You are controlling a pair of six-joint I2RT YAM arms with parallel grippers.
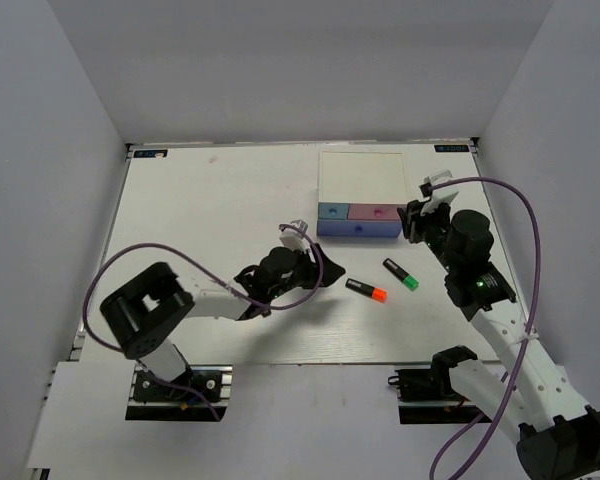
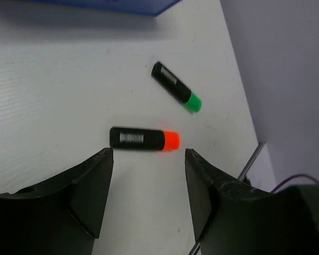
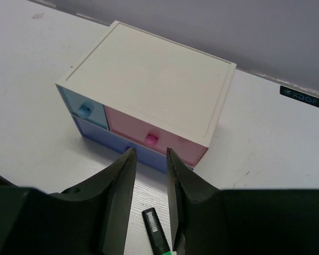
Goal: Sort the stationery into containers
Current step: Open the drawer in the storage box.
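In front of the organiser (image 3: 149,79), green marker (image 3: 155,229) is cropped; right hand (image 3: 149,157) slightly parted, empty. Left hand (image 2: 148,160) spread over black orange-tipped marker (image 2: 143,139).

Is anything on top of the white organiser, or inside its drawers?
Nothing lies on the flat top of the organiser. The blue drawer, pink drawer and lavender drawer show only their fronts, so any contents are hidden.

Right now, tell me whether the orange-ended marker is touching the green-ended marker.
Apart. The left wrist view shows a strip of bare table between the orange-ended marker and the green-ended marker; the top external view agrees.
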